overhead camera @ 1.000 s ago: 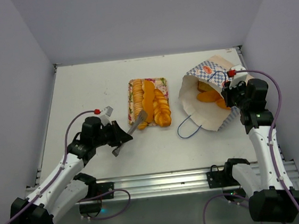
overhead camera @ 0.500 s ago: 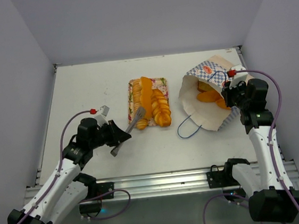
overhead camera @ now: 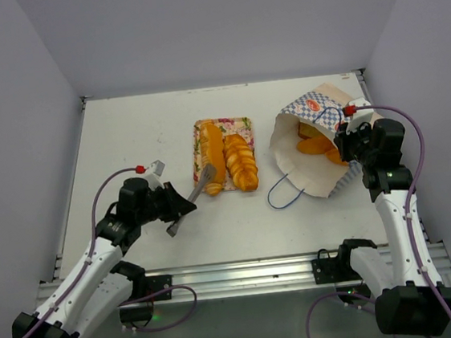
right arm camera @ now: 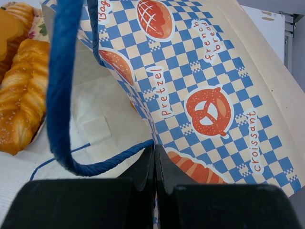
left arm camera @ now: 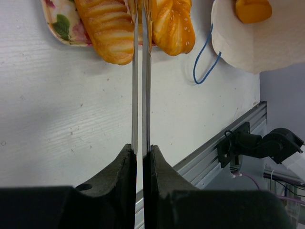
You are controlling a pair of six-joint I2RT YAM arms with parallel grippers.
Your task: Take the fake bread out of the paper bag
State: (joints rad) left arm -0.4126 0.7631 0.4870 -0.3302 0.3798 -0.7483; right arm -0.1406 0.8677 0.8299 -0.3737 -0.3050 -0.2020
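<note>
At the desk's right side, the right gripper (right arm camera: 155, 160) is seen clamped on the checkered rim of a cream paper bag (overhead camera: 315, 177). The bag lies on its side with its mouth turned toward the middle. Several pieces of glossy orange-golden fake bread (overhead camera: 314, 144) are visible inside it. A blue cord handle (left arm camera: 194, 70) is trailed on the white desk (overhead camera: 133, 138) before the mouth. Left of the bag, a long loaf (overhead camera: 216, 152) and a ridged pastry (overhead camera: 240, 161) are laid on a pink-flowered rectangular tray (overhead camera: 233, 122). At the tray's near end, the left gripper (overhead camera: 192, 207) is held with its fingers drawn almost together; a pair of silver tongs is seen between them.
</note>
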